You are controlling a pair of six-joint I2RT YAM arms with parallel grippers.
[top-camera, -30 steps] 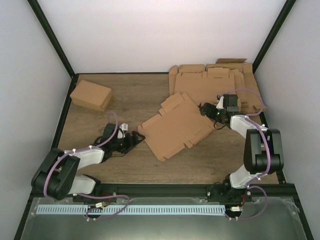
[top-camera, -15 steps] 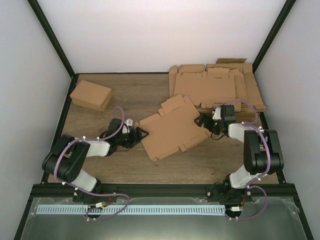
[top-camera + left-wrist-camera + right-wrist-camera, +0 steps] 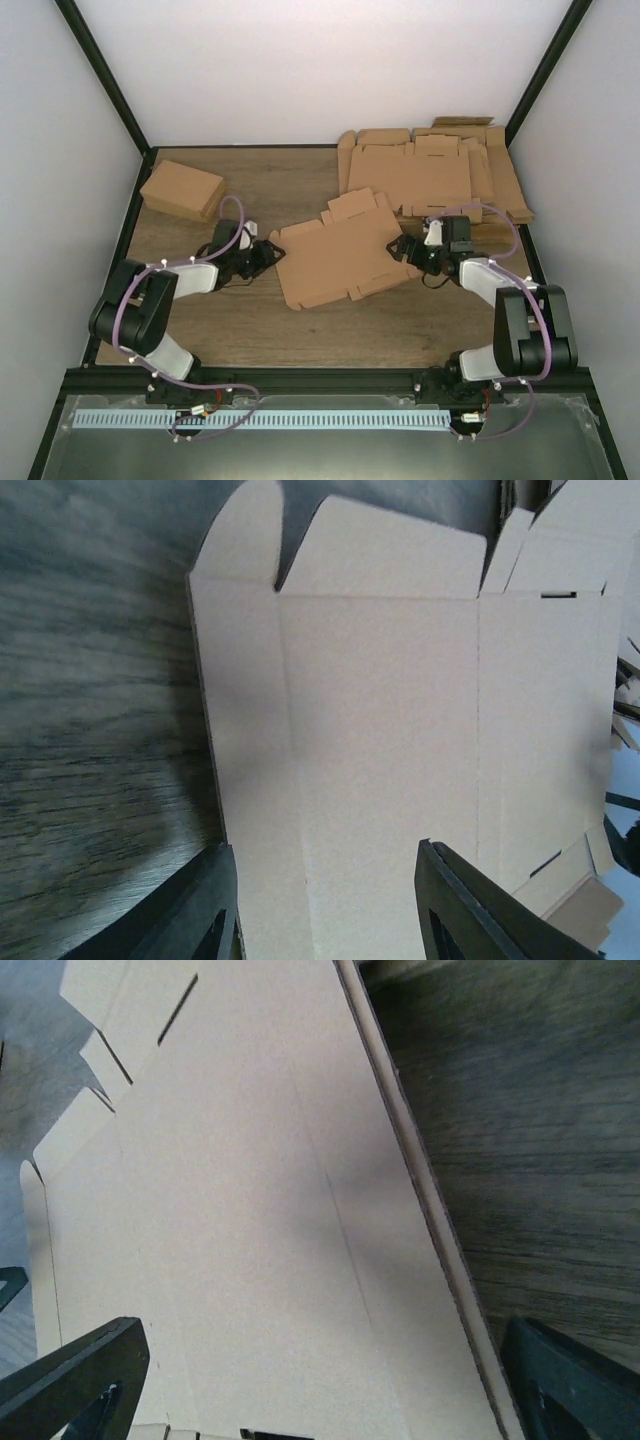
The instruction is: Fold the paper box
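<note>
The paper box is a flat brown die-cut sheet lying mid-table, flaps spread out. My left gripper is low at the sheet's left edge. In the left wrist view the sheet fills most of the frame, and my left gripper is part open over the sheet's edge strip. My right gripper is at the sheet's right edge. In the right wrist view it is open wide over the sheet, and one finger is over bare wood.
A folded brown box sits at the back left. A thick pile of flat cardboard blanks lies at the back right, just behind the right arm. Black frame rails edge the wooden table.
The sheet has slid left and turned more level. My left gripper has moved toward the back, at its left edge. My right gripper has followed it down and left.
</note>
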